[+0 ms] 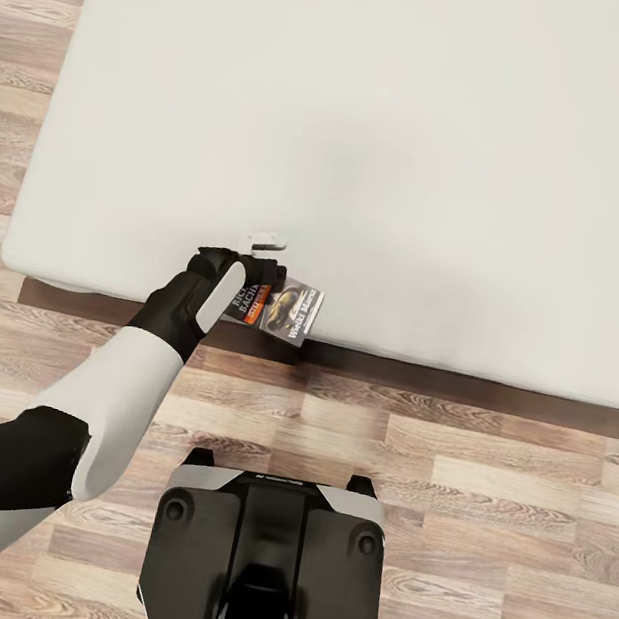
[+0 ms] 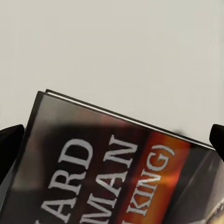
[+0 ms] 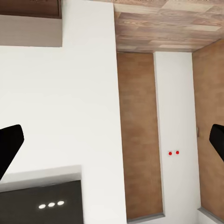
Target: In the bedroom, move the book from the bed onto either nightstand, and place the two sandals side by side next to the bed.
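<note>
**Off-white mattress, book at its near edge**

Off-white mattress of the dark-framed bed [image 1: 385,110] filled my head view above the wood-plank floor [image 1: 482,482]. My left gripper [image 1: 256,265] reached over the near edge onto the thin dark paperback with the orange band [image 1: 284,307], which overhung that edge. In the left wrist view the book [image 2: 116,172] lay between the spread black fingertips [image 2: 9,149]; contact I couldn't tell. Right gripper's fingertips [image 3: 9,144] stood wide apart, empty.
</note>
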{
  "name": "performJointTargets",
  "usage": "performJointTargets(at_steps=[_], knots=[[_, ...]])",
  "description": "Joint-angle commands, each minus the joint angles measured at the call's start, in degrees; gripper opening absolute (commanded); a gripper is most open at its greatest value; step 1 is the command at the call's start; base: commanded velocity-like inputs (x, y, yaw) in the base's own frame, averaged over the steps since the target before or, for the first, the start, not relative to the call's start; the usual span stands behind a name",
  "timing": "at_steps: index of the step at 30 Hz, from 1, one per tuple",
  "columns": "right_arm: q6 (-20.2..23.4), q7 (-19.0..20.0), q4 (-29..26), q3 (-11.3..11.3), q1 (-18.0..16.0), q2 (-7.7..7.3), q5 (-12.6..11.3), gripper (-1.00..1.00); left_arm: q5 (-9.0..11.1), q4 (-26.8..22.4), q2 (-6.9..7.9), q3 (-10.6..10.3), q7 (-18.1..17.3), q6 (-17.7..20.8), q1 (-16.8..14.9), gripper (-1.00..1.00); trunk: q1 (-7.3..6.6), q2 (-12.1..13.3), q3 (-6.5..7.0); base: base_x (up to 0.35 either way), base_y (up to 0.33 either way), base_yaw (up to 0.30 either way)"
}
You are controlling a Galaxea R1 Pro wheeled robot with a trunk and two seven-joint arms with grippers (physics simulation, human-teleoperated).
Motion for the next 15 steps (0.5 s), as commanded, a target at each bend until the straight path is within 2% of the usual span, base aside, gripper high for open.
performJointTargets(at_steps=[1, 13, 14, 15], knots=[[0.1, -0.3, 0.2, -0.4, 0.0, -0.03, 0.6, 1.0, 1.2, 0.7, 0.0, 0.0, 0.6, 0.3, 0.0, 1.0, 0.04, 0.0, -0.04, 0.0, 0.0, 0.0], [-0.7, -0.2, 0.3, -0.4, 0.0, -0.08, 0.6, 1.0, 1.2, 0.7, 0.0, -0.2, 0.7, 0.3, 0.0, 1.0, 0.04, 0.0, -0.04, 0.0, 0.0, 0.0], [-1.0, -0.3, -0.1, -0.1, -0.3, -0.41, 0.5, 1.0, 0.4, 0.1, 0.34, -0.2, 0.2, 0.6, -0.3, 1.0, 0.02, 0.0, -0.03, 0.0, 0.0, 0.0], [-1.3, -0.3, -0.4, -0.1, -0.3, -0.72, 0.5, 1.0, 0.4, 0.1, 0.64, -0.2, 0.0, 0.7, -0.3, 1.0, 0.02, 0.0, -0.03, 0.0, 0.0, 0.0]])
